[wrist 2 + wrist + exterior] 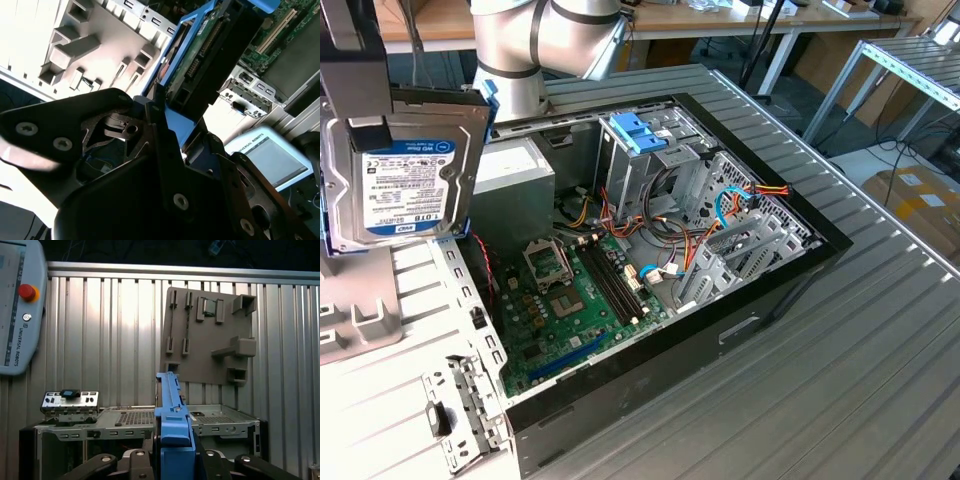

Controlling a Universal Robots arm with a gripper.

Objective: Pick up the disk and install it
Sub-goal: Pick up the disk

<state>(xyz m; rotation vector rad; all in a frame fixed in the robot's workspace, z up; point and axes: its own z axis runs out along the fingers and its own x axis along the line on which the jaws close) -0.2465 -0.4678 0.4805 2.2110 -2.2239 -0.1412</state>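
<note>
1. Gripping the flat rectangular disk [405,175], a dark body framed by bright blue plastic rails, the tool [172,462] has its black fingers closed on it from both sides. The disk hangs on edge in the air.
2. Beneath the tool lie a beige plastic fixture board [210,335] and, just beside it, the open black computer case [720,330].
3. Farther from the tool, inside the case, a silver drive cage [650,170] carries a light-blue plastic clip [638,130].
4. All of this rests on the ribbed grey metal bench [880,380].
5. The carry probably goes best with a firm grip, the rails square to the cage, and the loose coloured cables [740,195] avoided.
</note>
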